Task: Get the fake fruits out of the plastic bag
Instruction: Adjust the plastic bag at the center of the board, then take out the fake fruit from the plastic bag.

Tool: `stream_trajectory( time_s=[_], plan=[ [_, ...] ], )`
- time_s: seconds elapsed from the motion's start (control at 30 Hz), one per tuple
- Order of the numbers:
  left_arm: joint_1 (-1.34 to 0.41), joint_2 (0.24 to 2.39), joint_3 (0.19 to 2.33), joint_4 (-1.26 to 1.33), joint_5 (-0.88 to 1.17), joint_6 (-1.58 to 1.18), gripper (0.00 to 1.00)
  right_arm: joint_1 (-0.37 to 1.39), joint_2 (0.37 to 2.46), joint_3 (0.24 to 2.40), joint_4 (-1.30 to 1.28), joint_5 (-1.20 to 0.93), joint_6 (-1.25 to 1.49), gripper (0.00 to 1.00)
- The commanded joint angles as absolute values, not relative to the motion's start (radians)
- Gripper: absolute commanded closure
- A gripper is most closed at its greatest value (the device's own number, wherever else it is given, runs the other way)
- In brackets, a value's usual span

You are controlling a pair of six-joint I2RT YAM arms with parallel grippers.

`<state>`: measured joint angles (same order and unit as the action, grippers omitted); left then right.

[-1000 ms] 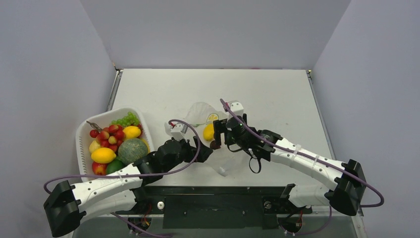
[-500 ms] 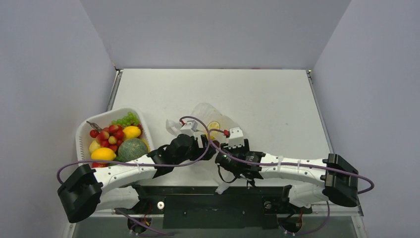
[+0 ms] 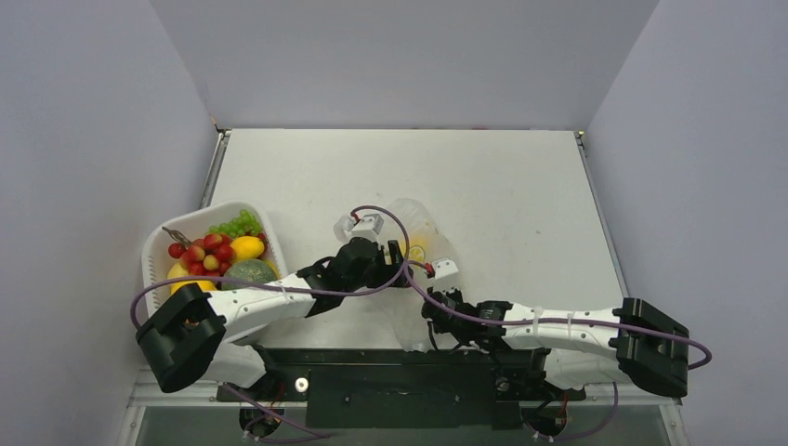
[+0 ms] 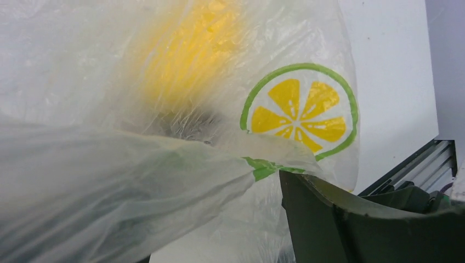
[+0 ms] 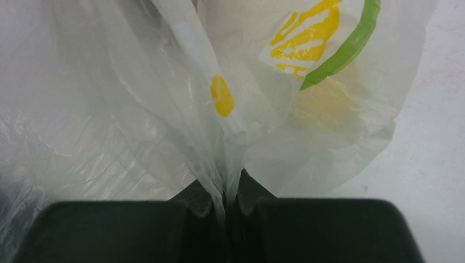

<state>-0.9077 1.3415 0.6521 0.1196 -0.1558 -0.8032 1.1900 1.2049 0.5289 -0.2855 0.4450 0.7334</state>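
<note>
One plastic bag (image 5: 137,109) lies by the table's (image 3: 502,177) near edge. The right end effector (image 5: 227,200) is pressed together, pinching a fold of its film. One yellow fruit (image 4: 186,60) shows blurred through the film ahead of the left end effector (image 3: 388,255), which is partly open. One heaped white basket (image 3: 151,260) sits well to its left.

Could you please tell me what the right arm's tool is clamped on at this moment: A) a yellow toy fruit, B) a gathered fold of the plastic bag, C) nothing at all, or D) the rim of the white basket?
B: in the right wrist view the right tool is shut, with a bunched strip of the plastic bag pinched between its fingers.
</note>
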Motion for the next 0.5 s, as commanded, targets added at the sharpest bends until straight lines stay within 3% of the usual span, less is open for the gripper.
stream_trajectory(
  time_s=[0.0,0.47],
  plan=[
    [-0.902,1.398,0.71,0.169,-0.175,-0.747,0.3,1.167,1.177,0.494,-0.178,0.344,0.717,1.0],
    [-0.95,1.569,0.806,0.161,-0.229,-0.663,0.28,1.112,1.132,0.503,-0.186,0.326,0.7,1.0]
  ],
)
